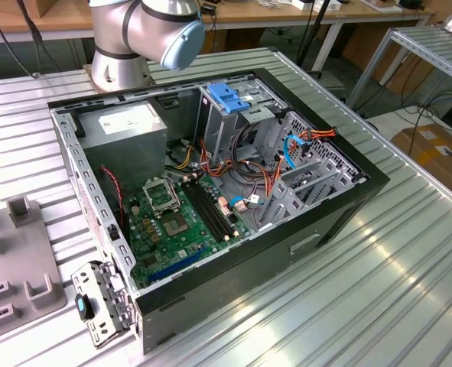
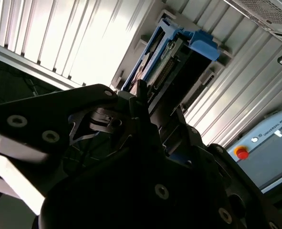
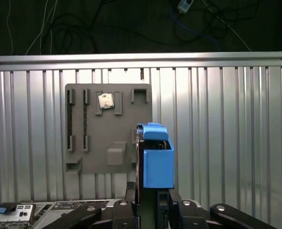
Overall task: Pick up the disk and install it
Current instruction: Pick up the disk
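Judging by looks, the silver-grey disk in light-blue plastic rails point(image 3: 157, 162) is stiff, weighty, fragile; best held across its flanks. The gripper point(image 3: 155, 198) pinches it.

A short line of dark print is being carried by the grey pendant point(image 2: 269, 143) in the second wrist view, above its red button point(image 2: 242, 153). In the exterior view, a white sticker point(image 1: 128, 118) is being shown on the power-supply box point(image 1: 111, 141); its print is too small to be read.
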`<state>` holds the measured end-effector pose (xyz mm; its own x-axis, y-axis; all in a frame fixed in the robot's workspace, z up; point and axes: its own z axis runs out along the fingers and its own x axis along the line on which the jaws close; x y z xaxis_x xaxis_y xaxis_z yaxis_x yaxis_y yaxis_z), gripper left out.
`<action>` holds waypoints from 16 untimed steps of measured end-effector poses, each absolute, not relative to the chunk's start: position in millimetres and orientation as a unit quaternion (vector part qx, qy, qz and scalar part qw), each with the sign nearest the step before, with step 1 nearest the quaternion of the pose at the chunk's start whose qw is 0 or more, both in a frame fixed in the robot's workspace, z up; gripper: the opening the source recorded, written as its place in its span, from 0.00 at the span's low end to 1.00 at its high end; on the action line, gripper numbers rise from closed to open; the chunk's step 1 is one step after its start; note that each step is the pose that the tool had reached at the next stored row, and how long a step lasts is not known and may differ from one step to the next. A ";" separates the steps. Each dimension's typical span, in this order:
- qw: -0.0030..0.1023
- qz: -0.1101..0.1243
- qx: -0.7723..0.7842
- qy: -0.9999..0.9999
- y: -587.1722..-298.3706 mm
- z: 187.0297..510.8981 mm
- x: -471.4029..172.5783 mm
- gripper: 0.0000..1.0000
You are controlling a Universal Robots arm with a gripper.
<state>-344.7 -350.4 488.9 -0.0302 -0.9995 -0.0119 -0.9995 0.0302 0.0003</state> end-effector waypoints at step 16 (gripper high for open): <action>0.004 0.004 -0.696 0.718 -350.4 489.0 -256.4 0.35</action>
